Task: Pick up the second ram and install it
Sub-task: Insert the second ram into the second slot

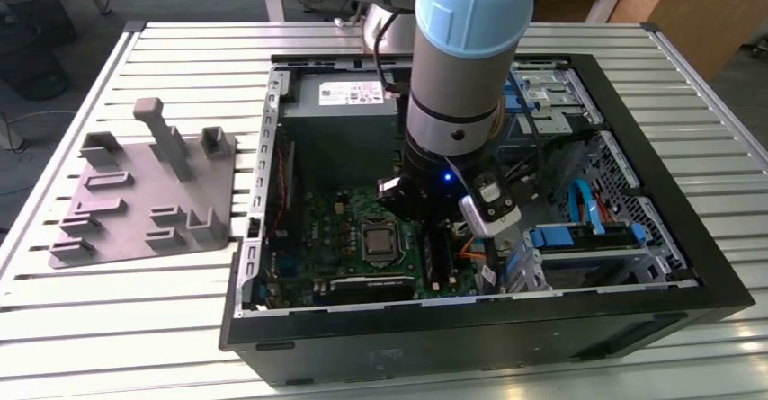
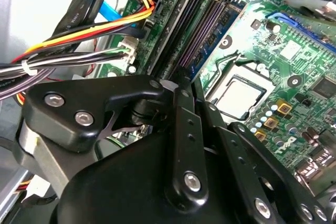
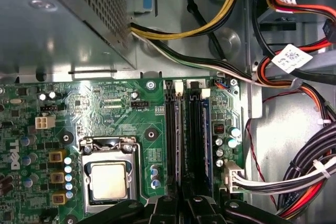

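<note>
While my pincer (image 3: 182, 205) sits over memory slots (image 3: 175, 129), can't tell its grip; press second ram (image 2: 209, 38) down evenly, kept upright.

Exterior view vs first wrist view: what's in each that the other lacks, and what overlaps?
Exterior view adds: the whole open computer case on the slatted table, the grey fixture on the exterior view's left of the case, the arm standing over the case interior, and the blue drive brackets toward the exterior view's right.

First wrist view adds: a close look at the black memory slots with the gripper at one end of them, the perforated metal box, and a white cable tag.

Both: the green motherboard and its processor socket.
</note>
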Controlling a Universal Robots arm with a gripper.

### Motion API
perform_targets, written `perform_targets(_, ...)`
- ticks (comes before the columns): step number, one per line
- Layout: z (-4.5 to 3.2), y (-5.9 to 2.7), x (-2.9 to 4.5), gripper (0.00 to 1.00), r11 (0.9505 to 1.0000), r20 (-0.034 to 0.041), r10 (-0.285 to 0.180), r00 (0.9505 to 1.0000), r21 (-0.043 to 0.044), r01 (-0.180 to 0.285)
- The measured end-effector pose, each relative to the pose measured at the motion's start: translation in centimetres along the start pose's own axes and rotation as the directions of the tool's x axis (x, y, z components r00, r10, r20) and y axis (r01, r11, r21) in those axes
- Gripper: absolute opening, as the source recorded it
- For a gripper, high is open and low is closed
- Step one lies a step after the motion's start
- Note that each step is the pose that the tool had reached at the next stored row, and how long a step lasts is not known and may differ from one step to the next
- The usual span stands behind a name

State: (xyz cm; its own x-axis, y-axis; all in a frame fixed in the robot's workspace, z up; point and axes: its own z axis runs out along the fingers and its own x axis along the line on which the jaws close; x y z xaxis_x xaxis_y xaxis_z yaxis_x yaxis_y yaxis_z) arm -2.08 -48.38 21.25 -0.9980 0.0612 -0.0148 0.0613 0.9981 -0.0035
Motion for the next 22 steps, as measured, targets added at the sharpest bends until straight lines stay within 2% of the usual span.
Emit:
perform_targets(17,0.02,0.19,-0.04,0.14,0.9999,-0.0001,0.011,0.9999,-0.0007,-0.011)
perform_targets(22,0.11,0.20,-0.14,0.14,0.9999,0.0006,0.011,0.9999,0.0078,-0.011)
